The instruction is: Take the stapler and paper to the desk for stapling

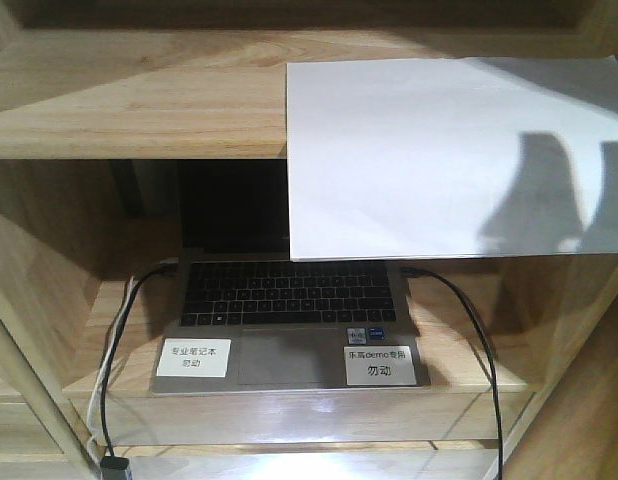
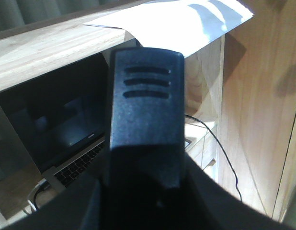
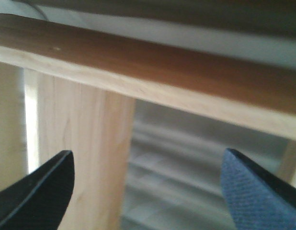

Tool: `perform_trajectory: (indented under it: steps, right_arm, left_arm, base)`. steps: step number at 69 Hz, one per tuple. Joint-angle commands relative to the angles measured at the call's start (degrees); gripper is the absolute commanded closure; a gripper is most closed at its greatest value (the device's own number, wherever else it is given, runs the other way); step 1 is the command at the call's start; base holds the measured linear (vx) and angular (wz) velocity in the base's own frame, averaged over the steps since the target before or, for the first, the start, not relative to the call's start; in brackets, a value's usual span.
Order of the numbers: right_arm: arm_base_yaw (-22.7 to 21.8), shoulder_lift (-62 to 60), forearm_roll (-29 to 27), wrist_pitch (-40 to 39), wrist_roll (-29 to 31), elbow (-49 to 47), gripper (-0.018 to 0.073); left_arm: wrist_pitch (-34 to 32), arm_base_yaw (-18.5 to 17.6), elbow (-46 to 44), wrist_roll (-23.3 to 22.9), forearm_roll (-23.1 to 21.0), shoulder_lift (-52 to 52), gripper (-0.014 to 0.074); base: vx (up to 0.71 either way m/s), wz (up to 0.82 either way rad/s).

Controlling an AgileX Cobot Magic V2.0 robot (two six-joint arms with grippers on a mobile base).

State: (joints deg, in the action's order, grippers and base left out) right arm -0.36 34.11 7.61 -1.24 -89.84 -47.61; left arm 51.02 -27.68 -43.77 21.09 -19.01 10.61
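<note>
The paper [image 1: 429,150], a plain white blank sheet, lies on the upper shelf [image 1: 139,100] with its front edge overhanging the laptop [image 1: 289,320], while the left claw [image 2: 143,191] pinches the black, three-slotted stapler [image 2: 145,96] and the right claw [image 3: 148,196] is spread wide.

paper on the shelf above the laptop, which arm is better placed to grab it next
Right. The right gripper is open and empty beside the shelf, and the paper overhangs its front at the right. The left gripper seems shut on the stapler, which fills its view.
</note>
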Motion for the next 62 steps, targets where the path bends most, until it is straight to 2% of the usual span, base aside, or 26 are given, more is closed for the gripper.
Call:
perform_trajectory:
  steps: [1,16,41,50,62]
  right_arm:
    - [-0.2,-2.3,1.0,-6.9,-1.6,3.2,-0.0022]
    - [-0.2,-9.8,0.5,-6.9,-3.0,15.6,-0.0022]
    - [0.5,-19.7,1.0,-5.5,-2.8,26.1,-0.0022]
    - [5.4,-20.9,2.0,-5.4,-2.8,28.7,-0.0022]
    - [15.4,-20.9,4.0,-5.4,-3.0,32.1,-0.0021]
  left_arm:
    - [-6.4,-0.3,-1.5,0.0,-1.6,0.9,0.0603]
    - [-6.4,-0.3,-1.5,0.0,-1.6,0.9,0.0603]
    - [-6.4,-0.3,-1.5,0.0,-1.6,0.9,0.0603]
    - [-6.4,-0.3,-1.5,0.0,-1.6,0.9,0.0603]
    - [-6.4,-0.3,-1.5,0.0,-1.6,0.9,0.0603]
  base:
    - [0.0,0.0]
    - [0.0,0.0]
    - [0.0,0.0]
    - [0.0,0.0]
    - [0.0,0.0]
